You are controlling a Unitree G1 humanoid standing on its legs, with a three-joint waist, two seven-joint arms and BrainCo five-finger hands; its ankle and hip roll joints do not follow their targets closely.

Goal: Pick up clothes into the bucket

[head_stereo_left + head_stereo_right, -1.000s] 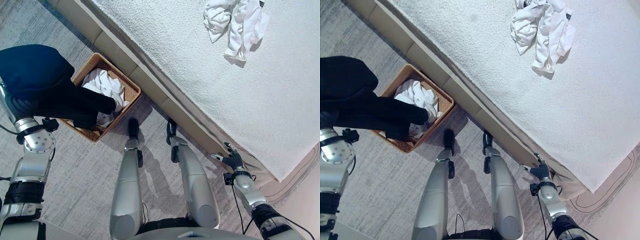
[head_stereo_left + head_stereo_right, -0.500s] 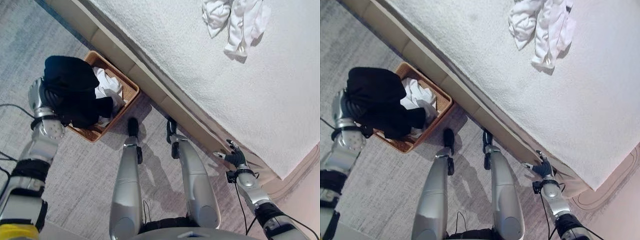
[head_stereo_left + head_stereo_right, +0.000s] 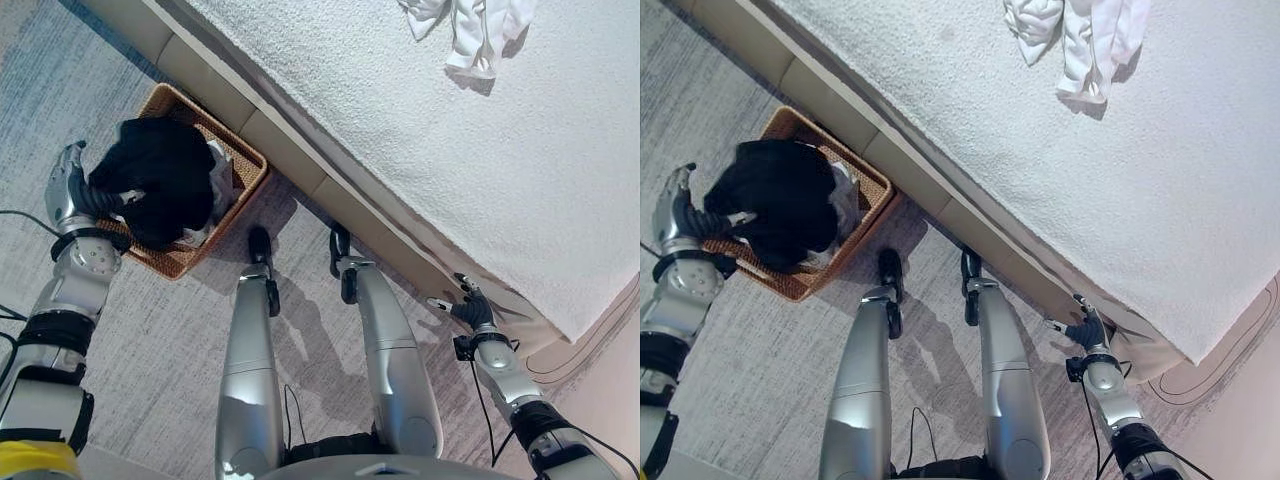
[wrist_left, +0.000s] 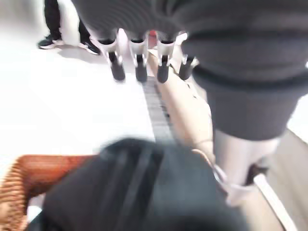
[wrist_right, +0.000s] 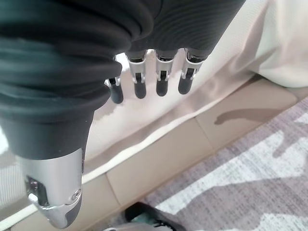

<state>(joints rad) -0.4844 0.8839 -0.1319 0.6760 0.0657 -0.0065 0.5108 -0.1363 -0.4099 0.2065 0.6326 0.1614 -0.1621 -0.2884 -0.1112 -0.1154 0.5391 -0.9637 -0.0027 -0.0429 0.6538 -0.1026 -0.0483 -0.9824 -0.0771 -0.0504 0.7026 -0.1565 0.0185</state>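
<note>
Black garment (image 3: pixel 160 180) in wicker basket (image 3: pixel 243 160); left hand (image 3: pixel 72 182) beside, fingers straight; right hand (image 3: pixel 470 312) relaxed.

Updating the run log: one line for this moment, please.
black garment: in basket | left robot hand: open, beside basket | right robot hand: open, idle | white clothes: on bed

I find no legible text, label, number or sign on the woven basket (image 3: pixel 238 190), the bed (image 3: pixel 420 130) or the clothes in any view.
</note>
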